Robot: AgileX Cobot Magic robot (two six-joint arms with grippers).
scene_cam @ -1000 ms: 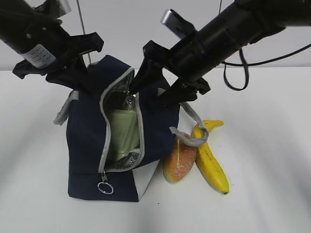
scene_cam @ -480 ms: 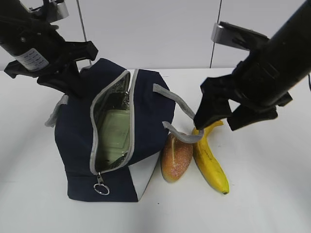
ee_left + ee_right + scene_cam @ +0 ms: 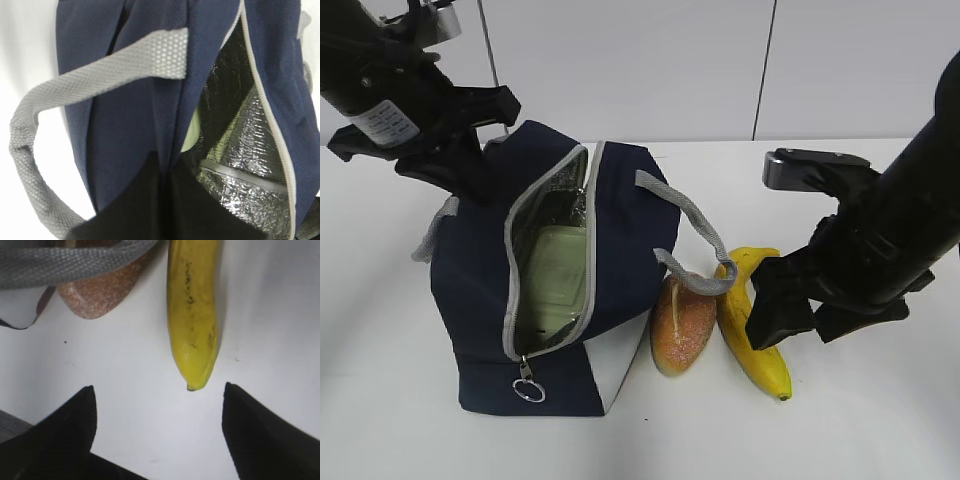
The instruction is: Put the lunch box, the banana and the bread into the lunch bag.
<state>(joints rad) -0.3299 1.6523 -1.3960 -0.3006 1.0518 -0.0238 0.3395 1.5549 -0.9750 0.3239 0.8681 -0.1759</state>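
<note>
Navy lunch bag (image 3: 485, 290) gapes because our left hand (image 3: 455, 165) clenches its rim, lunch box (image 3: 552, 275) inside. Our right hand (image 3: 157, 405) hangs released over the banana (image 3: 192, 310), apparently ready to pick it up.

Exterior looks down slantwise; wrist views sit close, sharing the lunch bag (image 3: 560, 290).

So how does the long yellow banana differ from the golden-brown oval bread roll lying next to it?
The long yellow banana is longer, slimmer and curved; the golden-brown oval bread roll is short and plump. The banana's skin looks smooth with dark flecks, the roll's crust grainy. The grey bag handle drapes over the roll and the banana's edge. Both lie on the white table, outside the bag.
</note>
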